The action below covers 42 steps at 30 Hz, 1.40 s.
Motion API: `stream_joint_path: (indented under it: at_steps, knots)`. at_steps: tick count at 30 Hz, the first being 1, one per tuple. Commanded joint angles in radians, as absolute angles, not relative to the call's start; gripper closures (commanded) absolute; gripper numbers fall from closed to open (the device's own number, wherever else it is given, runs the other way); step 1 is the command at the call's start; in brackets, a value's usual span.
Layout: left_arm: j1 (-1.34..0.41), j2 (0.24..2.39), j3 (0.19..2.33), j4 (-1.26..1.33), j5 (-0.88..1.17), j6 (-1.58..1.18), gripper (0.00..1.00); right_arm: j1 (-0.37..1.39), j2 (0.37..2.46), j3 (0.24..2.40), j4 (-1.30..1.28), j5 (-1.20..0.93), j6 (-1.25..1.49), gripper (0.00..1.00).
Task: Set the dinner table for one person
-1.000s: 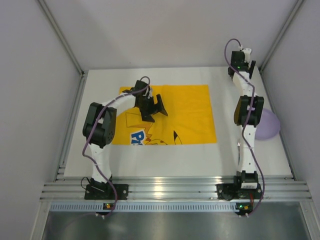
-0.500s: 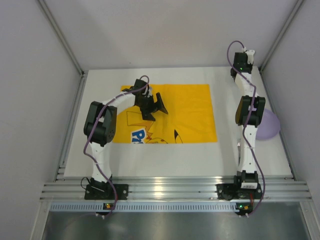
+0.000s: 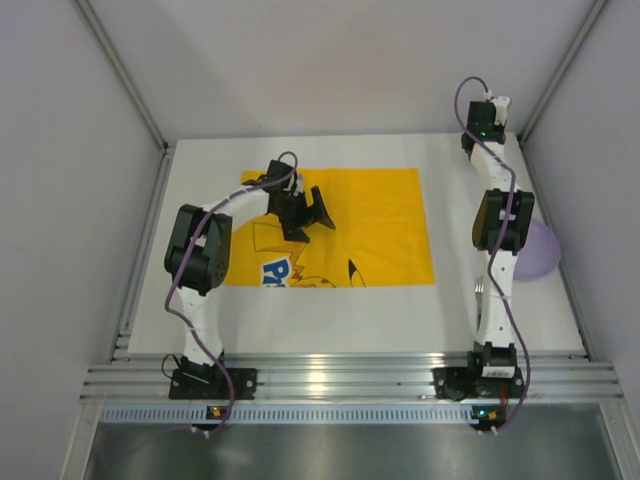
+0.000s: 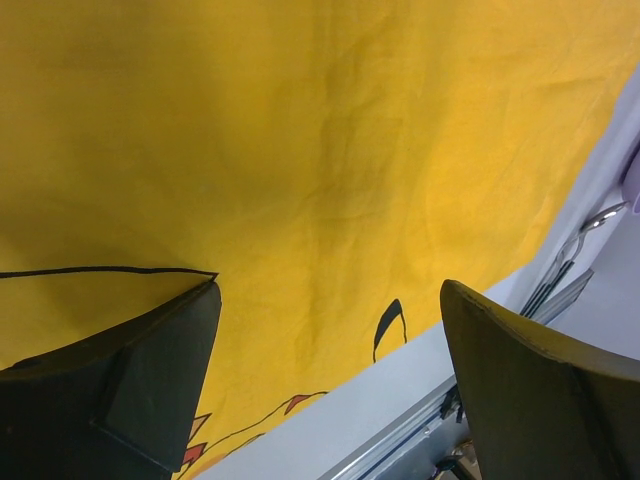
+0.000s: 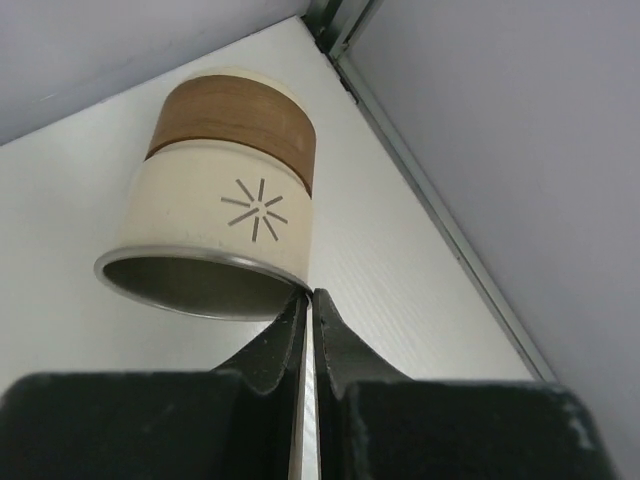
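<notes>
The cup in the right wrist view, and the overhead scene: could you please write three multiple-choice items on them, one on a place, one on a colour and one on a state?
1. Where on the dinner table is the cup?
A) by the far right corner
B) at the middle
C) by the near left edge

2. What colour is the band round the cup?
A) blue
B) brown
C) green

3. How do the jaws of the left gripper stand?
A) shut on the cup
B) shut on nothing
C) open wide

Answers:
1 A, the corner rails meet just behind it.
2 B, a brown band circles its cream body.
3 C, its fingers stand far apart over the yellow mat.
</notes>
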<state>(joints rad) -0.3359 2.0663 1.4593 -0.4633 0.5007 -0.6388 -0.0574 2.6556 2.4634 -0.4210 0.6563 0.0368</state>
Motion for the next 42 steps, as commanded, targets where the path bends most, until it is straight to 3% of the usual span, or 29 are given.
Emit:
stream_joint_path:
  at_steps: [1,8,17,22,23,24,25,27,29,30,31,33,36,42]
  knots:
    - [-0.33,2.014,1.411,-0.454,0.423,-0.598,0.03,-0.014,2.455,2.429,-0.416,0.611,0.106,1.0]
    - [-0.333,1.928,1.353,-0.446,0.417,-0.585,0.03,0.086,2.157,2.105,-0.4,0.542,0.213,1.0]
    - [-0.334,1.861,1.445,-0.615,0.341,-0.476,0.02,0.201,1.803,1.758,-0.472,0.369,0.428,1.0]
    - [-0.334,1.824,1.459,-0.641,0.328,-0.474,0.02,0.216,1.743,1.718,-0.588,0.229,0.534,1.0]
    - [-0.334,1.809,1.457,-0.646,0.336,-0.477,0.02,0.213,1.773,1.742,-0.632,0.171,0.537,0.94]
    - [-0.336,1.799,1.457,-0.65,0.34,-0.48,0.02,0.212,1.788,1.764,-0.67,0.137,0.535,0.58]
    - [-0.337,1.795,1.456,-0.655,0.344,-0.48,0.02,0.216,1.799,1.775,-0.736,0.106,0.537,0.44]
    - [-0.345,1.772,1.445,-0.669,0.336,-0.477,0.02,0.216,1.781,1.728,-0.761,0.019,0.57,0.31]
    - [-0.353,1.753,1.425,-0.669,0.339,-0.474,0.02,0.218,1.714,1.616,-0.753,-0.038,0.587,0.25]
    - [-0.357,1.75,1.424,-0.669,0.337,-0.476,0.02,0.218,1.691,1.583,-0.75,-0.054,0.592,0.12]
    - [-0.368,1.747,1.424,-0.67,0.337,-0.474,0.02,0.218,1.668,1.536,-0.753,-0.07,0.585,0.07]
    - [-0.38,1.743,1.43,-0.672,0.325,-0.485,0.02,0.218,1.617,1.502,-0.778,-0.136,0.551,0.0]
    - [-0.419,1.743,1.445,-0.672,0.316,-0.5,0.02,0.229,1.597,1.479,-0.982,-0.179,0.477,0.0]
    - [-0.497,1.756,1.448,-0.664,0.293,-0.534,0.02,0.325,1.471,1.304,-1.088,-0.132,0.425,0.0]
